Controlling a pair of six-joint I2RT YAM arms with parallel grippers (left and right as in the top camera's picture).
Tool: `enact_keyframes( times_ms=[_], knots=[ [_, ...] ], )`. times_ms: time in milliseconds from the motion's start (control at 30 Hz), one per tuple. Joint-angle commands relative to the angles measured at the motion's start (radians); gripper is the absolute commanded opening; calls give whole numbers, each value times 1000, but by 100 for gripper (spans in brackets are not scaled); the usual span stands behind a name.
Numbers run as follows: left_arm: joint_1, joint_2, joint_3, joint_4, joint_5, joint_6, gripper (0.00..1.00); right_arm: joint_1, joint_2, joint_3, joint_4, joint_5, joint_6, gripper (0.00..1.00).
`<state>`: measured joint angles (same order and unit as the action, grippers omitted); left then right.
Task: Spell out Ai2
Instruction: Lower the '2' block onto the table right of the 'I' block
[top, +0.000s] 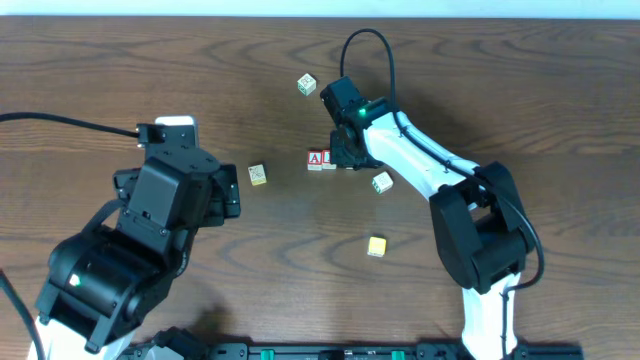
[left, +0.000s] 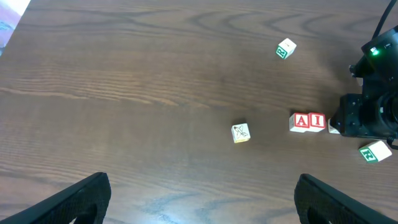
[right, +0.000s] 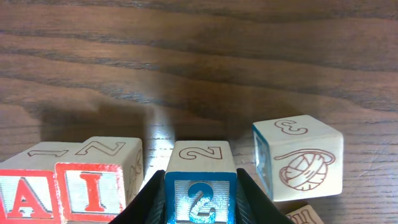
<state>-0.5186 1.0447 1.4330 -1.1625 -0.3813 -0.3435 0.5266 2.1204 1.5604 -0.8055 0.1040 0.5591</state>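
Note:
A red A block and a red I block stand side by side on the table; they also show in the overhead view and in the left wrist view. My right gripper is shut on a blue 2 block, held just right of the I block with a small gap. In the overhead view the right gripper hides the 2 block. My left gripper is open and empty above bare table, well left of the blocks.
A block with a 3 and a yarn ball sits close to the right of the 2 block. Loose blocks lie at the back, left of the row, right of it and nearer the front.

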Motion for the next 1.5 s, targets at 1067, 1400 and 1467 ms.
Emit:
enact_keyframes(
  times_ms=[1067,1400,1467],
  knots=[
    [3,20,5,13,-23,-11,95,4,-11,21,32,62,-19,38],
    [3,20,5,13,-23,-11,95,-6,-51,31,16,80,-23,38],
    [3,20,5,13,-23,-11,95,-10,-57,31,16,79,-22,38]
  ],
)
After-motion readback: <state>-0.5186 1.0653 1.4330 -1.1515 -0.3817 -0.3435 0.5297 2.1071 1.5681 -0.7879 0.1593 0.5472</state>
